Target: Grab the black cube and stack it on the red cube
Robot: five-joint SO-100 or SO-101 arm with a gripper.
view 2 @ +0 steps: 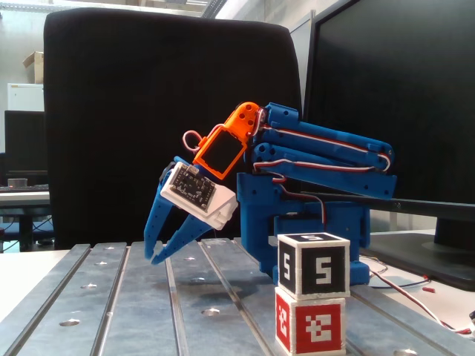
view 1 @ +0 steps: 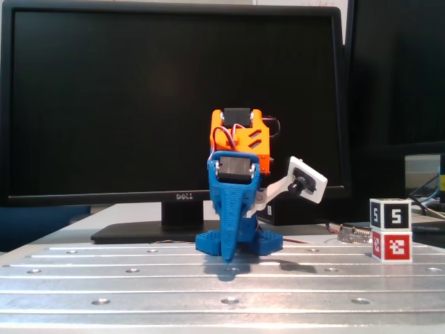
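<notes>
The black cube [view 1: 391,213] with a white "5" sits squarely on top of the red cube [view 1: 391,245] at the right of the table in a fixed view. In the other fixed view the stack stands at the front, with the black cube [view 2: 313,265] on the red cube [view 2: 310,322]. My gripper [view 1: 228,257] is blue and points down at the table's middle, well left of the stack. In the side-on fixed view its [view 2: 156,257] fingertips meet just above the table, away from the cubes. It is shut and holds nothing. The arm is folded back over its base.
The table [view 1: 139,285] is a slotted aluminium plate with bolt holes. A Dell monitor [view 1: 174,97] stands behind the arm, and a black chair back [view 2: 171,111] is at the table's side. Cables and a metal plug [view 1: 353,233] lie next to the stack.
</notes>
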